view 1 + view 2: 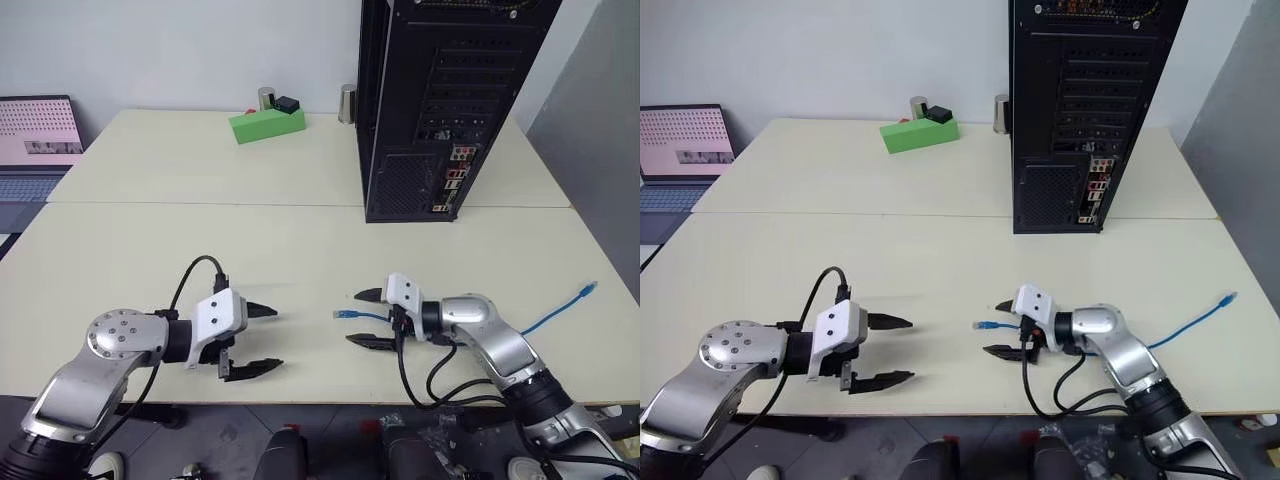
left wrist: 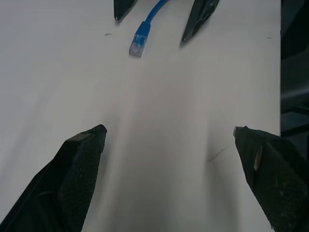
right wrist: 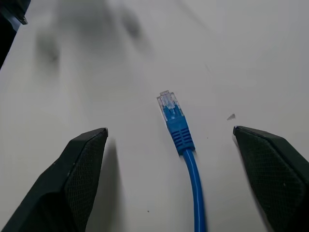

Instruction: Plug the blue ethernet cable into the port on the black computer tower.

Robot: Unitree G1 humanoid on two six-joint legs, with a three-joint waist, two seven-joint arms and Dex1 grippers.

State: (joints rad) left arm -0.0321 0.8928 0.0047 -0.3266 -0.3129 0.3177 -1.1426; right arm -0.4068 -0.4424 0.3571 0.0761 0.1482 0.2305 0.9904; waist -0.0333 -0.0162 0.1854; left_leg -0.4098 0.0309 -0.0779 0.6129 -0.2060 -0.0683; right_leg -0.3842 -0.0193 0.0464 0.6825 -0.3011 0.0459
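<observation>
Your right gripper point(image 1: 366, 318) sat low over the table point(image 1: 300, 250) with its fingers spread wide and clamped on nothing, the clear plug of the blue ethernet cable point(image 3: 176, 123) lying flat on the table between them, untouched. The cable ran from there under your right arm to its far end toward the table's right edge, and the black computer tower point(image 1: 440, 100) stood upright well beyond the plug, rear panel facing you. Your left gripper point(image 1: 257, 340) was also wide apart and empty, facing the plug from the other side, apart from it.
</observation>
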